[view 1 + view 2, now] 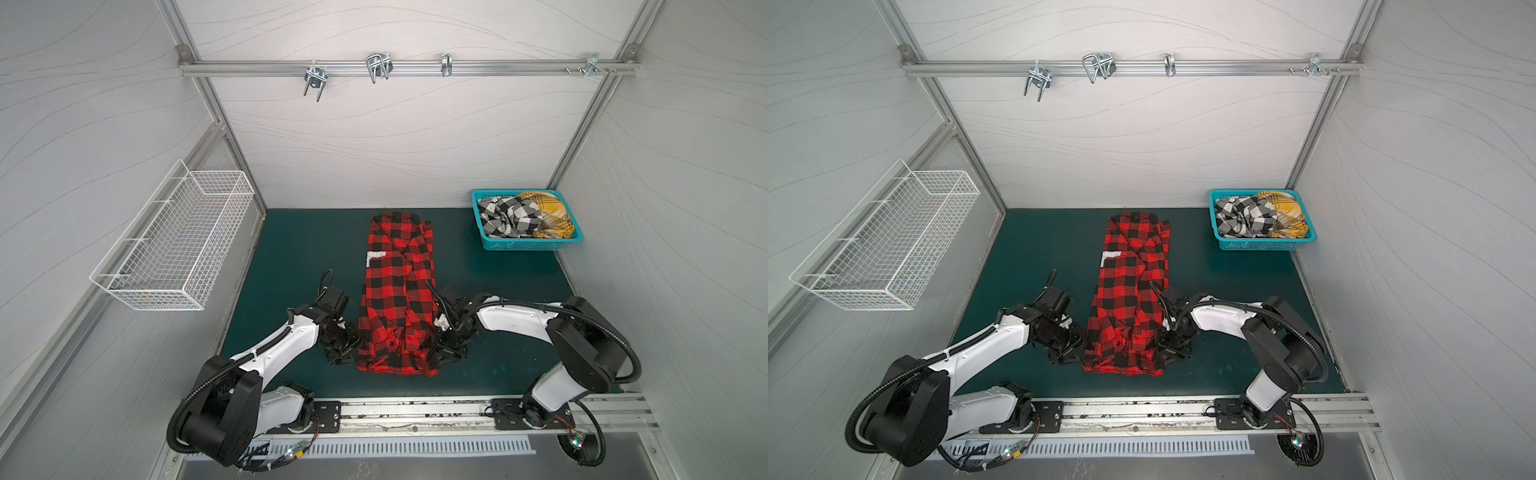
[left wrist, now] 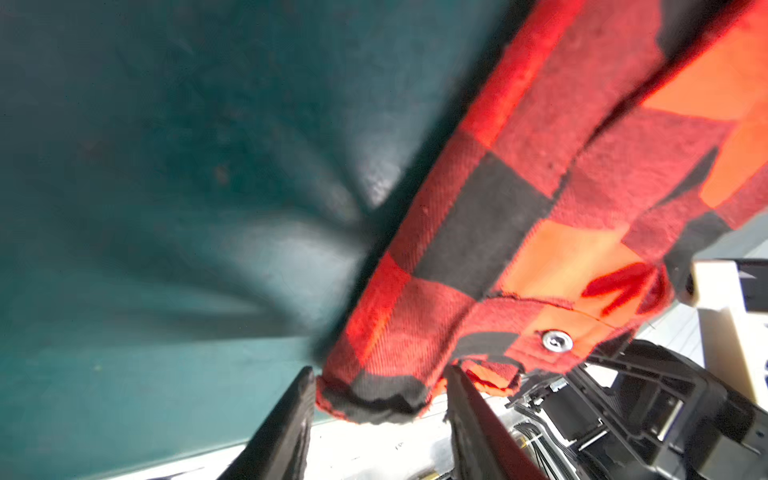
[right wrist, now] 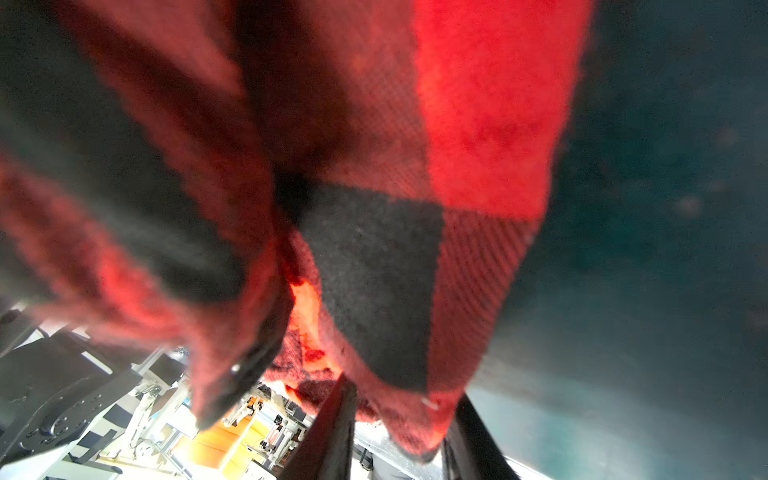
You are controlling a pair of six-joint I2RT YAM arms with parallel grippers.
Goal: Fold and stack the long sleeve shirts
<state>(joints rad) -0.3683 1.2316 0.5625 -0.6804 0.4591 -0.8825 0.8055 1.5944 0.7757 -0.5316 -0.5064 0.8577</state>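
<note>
Symmetrically, left pincer and right pincer flank the red shirt.

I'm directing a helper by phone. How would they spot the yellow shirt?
At the green table's far right corner sits a teal basket. Two crumpled shirts fill it; the yellow plaid shirt is on its right side, beside a black-and-white checked shirt. It alone is yellow.
</note>
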